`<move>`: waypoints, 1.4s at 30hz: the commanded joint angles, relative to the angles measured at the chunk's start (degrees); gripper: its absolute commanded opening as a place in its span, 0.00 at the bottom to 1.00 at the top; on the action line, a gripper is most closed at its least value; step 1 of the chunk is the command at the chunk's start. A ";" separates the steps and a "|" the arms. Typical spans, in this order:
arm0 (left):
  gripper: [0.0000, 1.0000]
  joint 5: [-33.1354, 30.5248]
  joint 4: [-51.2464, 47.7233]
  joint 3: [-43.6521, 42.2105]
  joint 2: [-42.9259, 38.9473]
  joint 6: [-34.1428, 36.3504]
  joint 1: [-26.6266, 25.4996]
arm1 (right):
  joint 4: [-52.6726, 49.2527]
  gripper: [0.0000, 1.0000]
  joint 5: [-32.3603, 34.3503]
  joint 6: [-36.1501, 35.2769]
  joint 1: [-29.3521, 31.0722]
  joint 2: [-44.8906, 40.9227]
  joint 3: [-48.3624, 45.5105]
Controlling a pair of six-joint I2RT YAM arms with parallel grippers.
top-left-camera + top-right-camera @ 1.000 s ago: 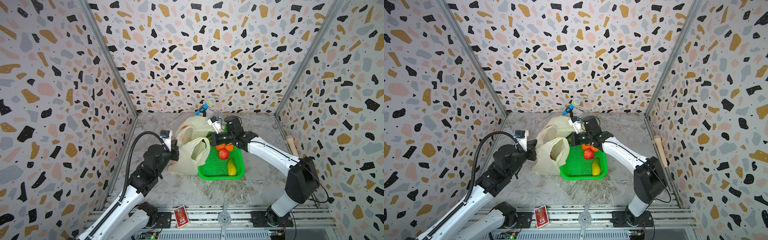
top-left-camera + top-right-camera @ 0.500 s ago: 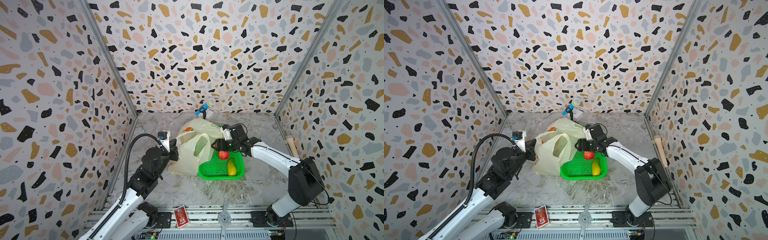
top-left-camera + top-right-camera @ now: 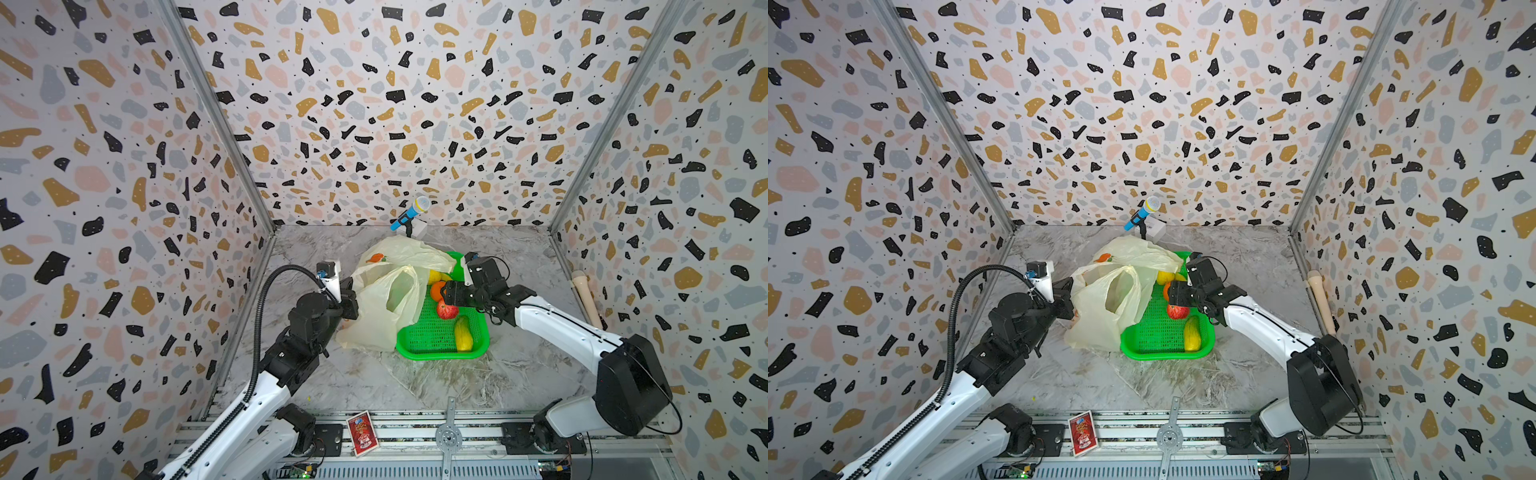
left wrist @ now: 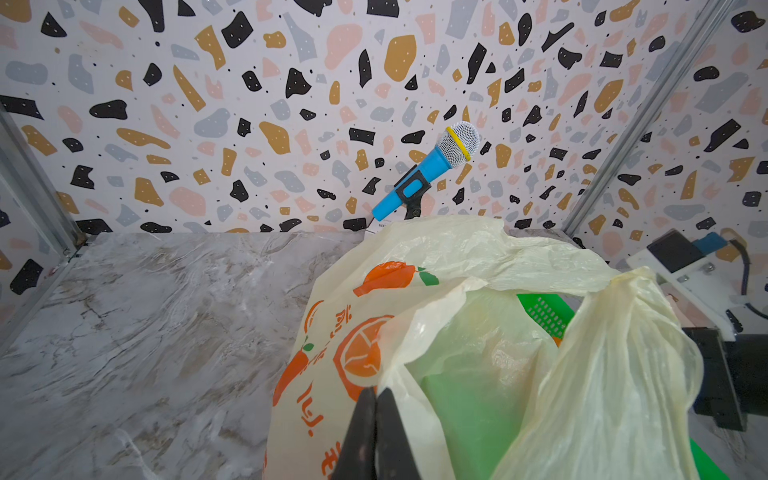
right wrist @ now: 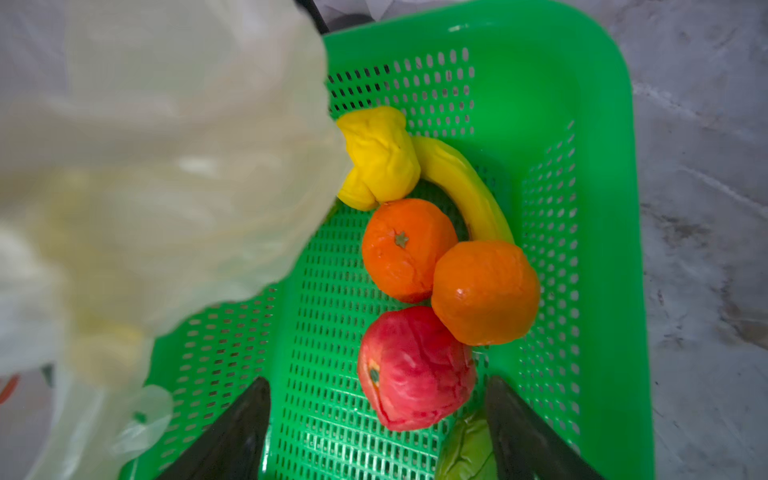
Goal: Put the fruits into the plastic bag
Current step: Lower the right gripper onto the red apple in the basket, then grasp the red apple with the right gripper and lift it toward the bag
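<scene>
Green basket (image 3: 478,351): it sits on the marble table (image 3: 415,382). Every place below is told from this basket.
Plastic bag (image 3: 384,303): just left of the basket in both top views, and touching it. The bag's top flops over the basket's back left corner. It is crumpled, with orange pictures on it.
Left claw (image 4: 376,415): on the side of the bag away from the basket. It is pinched tight on the bag's thin edge.
Right claw (image 5: 376,395): up over the basket, above the fruits. Its two fingers (image 5: 241,428) are spread wide and it holds nothing. The apple lies under the gap.
Apple (image 5: 415,368): in the basket, near the middle.
Oranges: the orange with the green star (image 5: 405,249) and the plain orange (image 5: 484,293) are in the basket, touching each other, just behind the apple.
Banana (image 5: 461,187): in the basket, behind the oranges.
Lemon (image 5: 380,158): at the back of the basket, against the banana and right by the bag's edge.
Mango (image 3: 462,338): in the basket, just in front of the apple.
Toy microphone (image 3: 409,212): behind the basket, by the back wall.
</scene>
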 commanded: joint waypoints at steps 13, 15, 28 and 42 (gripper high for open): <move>0.00 0.02 2.71 -0.70 -0.23 -1.23 0.28 | 0.97 0.84 -1.48 -1.35 -0.10 8.13 -0.39; 0.00 0.02 2.72 -0.71 -0.23 -1.28 0.28 | 0.79 0.84 -1.56 -1.76 -0.07 9.37 0.19; 0.00 0.19 3.38 -0.80 -0.06 -1.27 0.28 | 2.36 0.75 1.78 -2.48 0.62 11.52 0.18; 0.00 1.44 3.69 -1.09 -0.15 -1.21 0.28 | 2.45 0.59 -2.34 -6.76 1.62 -1.29 -1.92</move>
